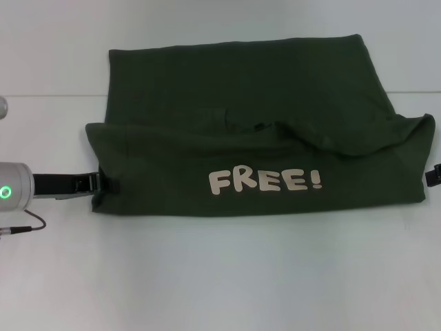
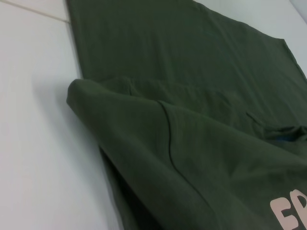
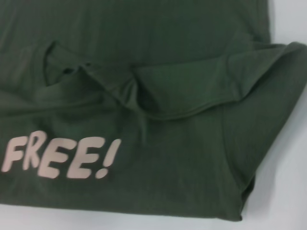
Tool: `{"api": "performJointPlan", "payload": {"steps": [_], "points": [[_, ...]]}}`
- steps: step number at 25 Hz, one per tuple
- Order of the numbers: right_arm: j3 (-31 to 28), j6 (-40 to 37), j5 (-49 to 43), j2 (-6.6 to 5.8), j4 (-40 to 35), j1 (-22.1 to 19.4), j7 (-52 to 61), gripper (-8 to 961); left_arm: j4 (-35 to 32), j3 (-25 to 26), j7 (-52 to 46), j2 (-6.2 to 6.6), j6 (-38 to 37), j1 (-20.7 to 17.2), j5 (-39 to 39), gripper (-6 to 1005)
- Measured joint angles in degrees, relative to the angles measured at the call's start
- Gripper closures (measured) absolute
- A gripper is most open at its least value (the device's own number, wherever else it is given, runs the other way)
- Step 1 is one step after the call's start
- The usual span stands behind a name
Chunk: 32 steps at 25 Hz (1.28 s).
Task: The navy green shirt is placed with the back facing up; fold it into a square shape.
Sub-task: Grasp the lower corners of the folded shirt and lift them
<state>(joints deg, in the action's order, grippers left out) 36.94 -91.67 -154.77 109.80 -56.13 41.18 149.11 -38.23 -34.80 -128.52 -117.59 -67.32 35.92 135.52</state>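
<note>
One shirt (image 1: 241, 89), dark olive green, lies spread across the middle of a white table (image 1: 220, 276) in the head view. Its near part is folded back over itself, so a band of the front faces up with cream "FREE!" lettering (image 1: 265, 182) reading across it. Above that band the plain cloth lies flat and reaches toward the table's far side. The folded edge runs unevenly, with a raised ridge and loose wrinkles near the middle and toward the robot's right.

The left wrist view shows the folded layer's rounded corner (image 2: 84, 93) lifted slightly off the lower cloth, a seam curving down it, and the first letters of the print at the frame's edge. The right wrist view shows the lettering (image 3: 60, 157) and a bunched fold of sleeve (image 3: 201, 91) beside the shirt's right-hand end.

The left gripper (image 1: 96, 183) sits at the shirt's left end, its dark fingers touching the folded edge; it is clenched on the cloth. The right gripper (image 1: 433, 175) shows only as a dark tip at the shirt's right end, at the frame's edge, and its state cannot be told.
</note>
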Motion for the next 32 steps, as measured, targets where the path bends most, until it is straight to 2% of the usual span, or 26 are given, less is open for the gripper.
{"api": "performJointPlan", "payload": {"steps": [7, 11, 18, 25, 32], "points": [[3.1, 8.8, 0.1, 0.89, 5.8, 0.8, -0.5, 7, 0.0, 0.0, 0.1, -0.04, 0.0, -0.1, -0.1, 976], [4.7, 14.0, 0.1, 1.85, 9.6, 2.0, -1.2, 7, 0.0, 0.0, 0.1, -0.09, 0.0, -0.1, -0.2, 976], [7.0, 18.6, -0.1, 2.88, 13.0, 3.3, -1.7, 7, 0.0, 0.0, 0.1, -0.19, 0.0, -0.1, -0.3, 978], [7.9, 20.4, -0.3, 3.08, 13.9, 3.5, -1.7, 6, 0.0, 0.0, 0.1, -0.19, -0.1, 0.0, -0.3, 978], [7.7, 21.1, -0.3, 2.46, 13.6, 3.0, -1.7, 6, 0.0, 0.0, 0.1, -0.36, -0.1, 0.0, -0.3, 977]]}}
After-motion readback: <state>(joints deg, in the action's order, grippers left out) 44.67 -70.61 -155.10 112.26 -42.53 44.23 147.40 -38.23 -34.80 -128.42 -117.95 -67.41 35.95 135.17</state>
